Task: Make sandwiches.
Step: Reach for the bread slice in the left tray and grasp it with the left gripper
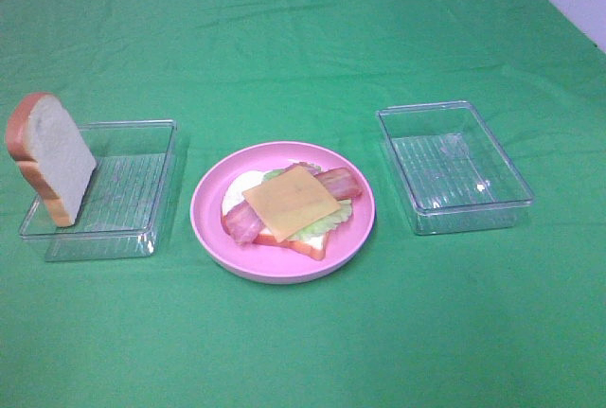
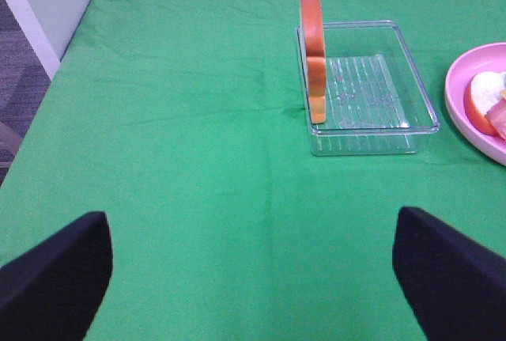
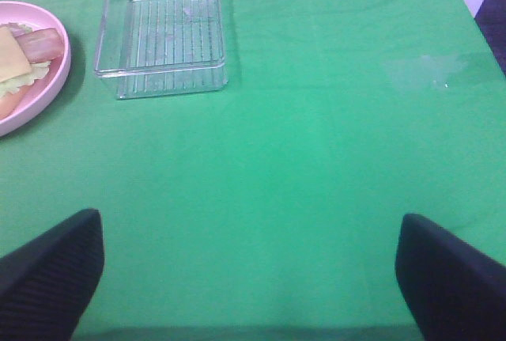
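On the round pink plate [image 1: 208, 228] in the middle lies the sandwich stack [image 1: 289, 204]: a bread slice, lettuce, bacon strips and a yellow cheese square on top. A second white bread slice [image 1: 49, 157] with orange-brown crust stands on edge against the left wall of the left clear tray [image 1: 142, 238]; the left wrist view shows that bread slice [image 2: 314, 52] edge-on. Neither gripper shows in the exterior high view. My left gripper [image 2: 253, 278] is open over bare cloth, well short of the left tray. My right gripper [image 3: 249, 278] is open over bare cloth too, short of the right tray [image 3: 162, 36].
A second clear tray [image 1: 454, 167] stands to the right of the plate with nothing in it. Green cloth covers the whole table. The table's left edge and floor [image 2: 32, 48] show in the left wrist view.
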Motion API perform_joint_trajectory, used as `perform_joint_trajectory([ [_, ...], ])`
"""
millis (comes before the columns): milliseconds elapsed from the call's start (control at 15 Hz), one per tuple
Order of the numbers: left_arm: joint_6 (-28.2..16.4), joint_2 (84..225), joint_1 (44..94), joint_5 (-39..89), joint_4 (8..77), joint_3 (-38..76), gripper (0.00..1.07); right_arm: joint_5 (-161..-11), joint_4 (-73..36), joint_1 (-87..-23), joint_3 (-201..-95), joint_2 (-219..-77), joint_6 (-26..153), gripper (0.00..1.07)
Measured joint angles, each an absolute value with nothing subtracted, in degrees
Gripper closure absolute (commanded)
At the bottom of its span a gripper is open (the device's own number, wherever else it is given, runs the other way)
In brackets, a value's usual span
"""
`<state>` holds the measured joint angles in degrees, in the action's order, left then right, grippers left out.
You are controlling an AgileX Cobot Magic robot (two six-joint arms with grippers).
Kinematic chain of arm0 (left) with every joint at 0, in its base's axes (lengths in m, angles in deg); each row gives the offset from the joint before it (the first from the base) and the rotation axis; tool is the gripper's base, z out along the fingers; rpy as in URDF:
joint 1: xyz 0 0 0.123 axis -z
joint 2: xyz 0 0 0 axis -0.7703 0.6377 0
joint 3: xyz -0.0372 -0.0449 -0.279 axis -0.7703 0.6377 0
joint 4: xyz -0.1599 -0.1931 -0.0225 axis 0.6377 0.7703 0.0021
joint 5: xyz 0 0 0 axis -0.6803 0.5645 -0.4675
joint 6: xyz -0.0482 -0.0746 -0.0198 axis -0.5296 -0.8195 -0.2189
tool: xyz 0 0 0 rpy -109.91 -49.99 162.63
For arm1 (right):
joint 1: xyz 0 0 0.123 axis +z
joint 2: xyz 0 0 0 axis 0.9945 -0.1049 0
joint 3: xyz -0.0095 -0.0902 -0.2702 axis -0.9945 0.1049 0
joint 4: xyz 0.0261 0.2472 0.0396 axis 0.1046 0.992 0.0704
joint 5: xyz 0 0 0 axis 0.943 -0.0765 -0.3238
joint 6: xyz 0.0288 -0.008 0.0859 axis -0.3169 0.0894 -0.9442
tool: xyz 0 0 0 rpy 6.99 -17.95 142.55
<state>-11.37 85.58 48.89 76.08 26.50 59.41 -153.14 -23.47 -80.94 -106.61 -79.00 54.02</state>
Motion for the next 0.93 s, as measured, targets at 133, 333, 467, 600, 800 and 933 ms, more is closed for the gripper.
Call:
perform_joint_trajectory([
  [133, -11.4, 85.6, 48.9, 76.1, 26.5, 59.4, 0.17, -153.1, -22.8, -80.9, -106.6, -79.0, 55.1, 0.11],
  [333, -11.4, 85.6, 48.9, 76.1, 26.5, 59.4, 0.17, -153.1, -22.8, -80.9, -106.6, -79.0, 55.3, 0.11],
  [467, -11.4, 85.6, 48.9, 76.1, 26.5, 59.4, 0.17, -153.1, -22.8, -80.9, -106.6, -79.0, 55.4, 0.11],
  [600, -11.4, 85.6, 48.9, 76.1, 26.5, 59.4, 0.17, -153.1, -22.8, -80.9, -106.6, -79.0, 55.4, 0.11],
  [800, -11.4, 85.6, 48.9, 76.1, 26.5, 59.4, 0.17, -153.1, -22.8, -80.9, -106.6, -79.0, 55.4, 0.11],
  [933, -11.4, 85.6, 48.9, 76.1, 26.5, 59.4, 0.17, -153.1, -22.8, -80.9, -106.6, -79.0, 55.4, 0.11],
])
